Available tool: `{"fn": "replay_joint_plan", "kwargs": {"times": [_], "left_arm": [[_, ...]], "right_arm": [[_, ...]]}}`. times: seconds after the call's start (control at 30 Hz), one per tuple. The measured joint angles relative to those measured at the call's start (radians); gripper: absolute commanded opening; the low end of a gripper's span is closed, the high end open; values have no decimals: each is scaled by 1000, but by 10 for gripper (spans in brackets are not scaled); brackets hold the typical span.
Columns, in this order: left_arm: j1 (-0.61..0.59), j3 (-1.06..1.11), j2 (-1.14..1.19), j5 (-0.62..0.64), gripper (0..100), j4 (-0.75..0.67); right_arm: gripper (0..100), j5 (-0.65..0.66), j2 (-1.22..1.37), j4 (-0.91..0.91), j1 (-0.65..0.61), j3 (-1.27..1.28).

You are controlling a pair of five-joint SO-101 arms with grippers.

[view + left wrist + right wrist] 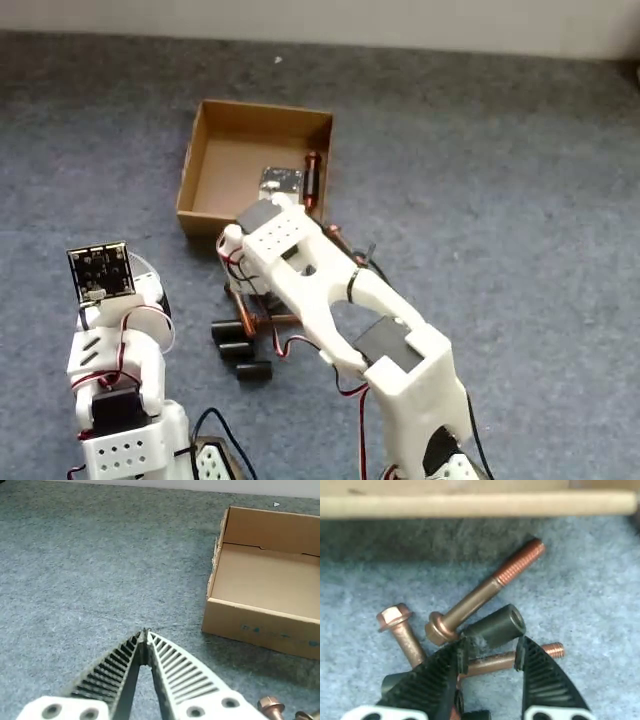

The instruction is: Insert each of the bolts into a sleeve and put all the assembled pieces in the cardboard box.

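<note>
Where right arm [312, 282] hides bolts [480, 596], right tool [490, 652] spread over sleeve [496, 626]; left tool [145, 635] clenched empty.

Light even and diffuse, moderately bright in all three views; no hard-edged shadows.

High view: the white plastic right arm [285, 245] is the brightest surface, with a soft dark shadow under it on the grey carpeted bench [500, 150]. The arm's small shiny silver camera board above the open brown cardboard box [228, 170] glares almost white.

Right wrist view: dark shadow band on the carpet below the box wall. The long copper-coloured bolt [485, 587] carries a thin highlight along its shank. The black cylindrical sleeve [495, 626] shows a dull sheen.
</note>
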Motion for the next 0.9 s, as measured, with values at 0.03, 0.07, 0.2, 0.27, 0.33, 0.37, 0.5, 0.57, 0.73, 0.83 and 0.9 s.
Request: {"fn": "replay_joint_plan", "kwargs": {"times": [0.03, 0.07, 0.2, 0.27, 0.33, 0.37, 0.5, 0.57, 0.73, 0.83, 0.9], "left_arm": [[0, 0, 0, 0, 7, 0], [0, 0, 0, 0, 7, 0], [0, 0, 0, 0, 7, 0], [0, 0, 0, 0, 7, 0], [0, 0, 0, 0, 7, 0], [0, 0, 0, 0, 7, 0], [0, 0, 0, 0, 7, 0], [0, 0, 0, 0, 7, 0], [0, 0, 0, 0, 7, 0], [0, 0, 0, 0, 7, 0], [0, 0, 0, 0, 7, 0]], "right_arm": [[149, 0, 3, -5, 5, 0], [149, 0, 5, -11, 9, 0], [149, 0, 37, -31, 43, 14], [149, 0, 37, -28, 58, 18], [149, 0, 40, -25, 57, 20], [149, 0, 40, -28, 55, 20], [148, 0, 40, -28, 55, 20], [138, 0, 40, -28, 55, 20], [17, 81, 40, -20, 60, 20], [5, 170, 37, -5, 61, 20], [5, 190, 15, 12, 61, 21]]}}
